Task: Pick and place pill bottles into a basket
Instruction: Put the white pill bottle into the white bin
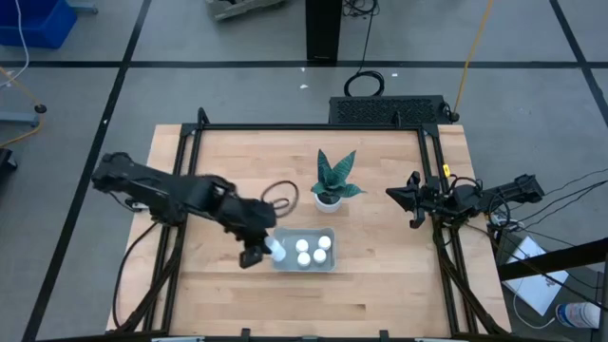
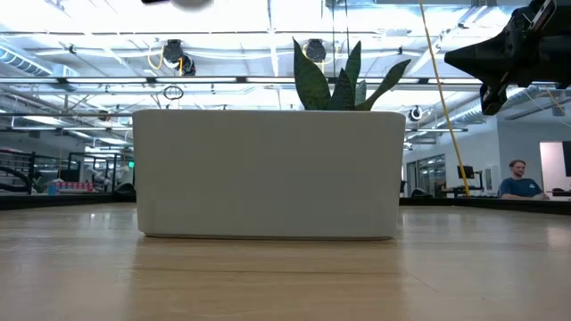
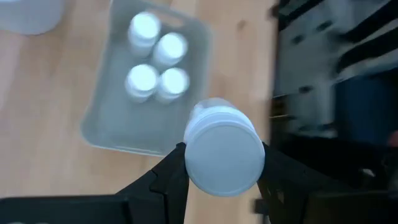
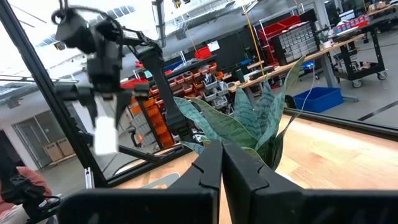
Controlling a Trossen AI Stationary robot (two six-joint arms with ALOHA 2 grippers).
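The basket (image 1: 329,265), a shallow light grey-blue tray, lies on the wooden table in front of the potted plant (image 1: 332,179). Several white pill bottles (image 1: 313,250) stand upright in it; they also show in the left wrist view (image 3: 155,62). My left gripper (image 1: 258,249) is over the basket's left end, shut on one more white pill bottle (image 3: 224,155). My right gripper (image 1: 397,195) is shut and empty, raised at the table's right, pointing toward the plant. In the low view the basket's wall (image 2: 268,174) fills the middle. My left gripper pinches the pill bottle's upper part, at its cap (image 3: 189,158), between the two fingers (image 3: 171,177), one on each side. The fingers come from above, pointing down. The bottle (image 4: 106,134) hangs upright below the fingers, lifted clear above the basket's left end.
The potted plant (image 4: 249,118) stands just beyond the basket. A dark cable loop (image 1: 280,197) on my left arm hangs above the table left of the plant. Black frame rails (image 1: 180,190) run along the table's left, far and right sides. Bare wood lies near the front edge.
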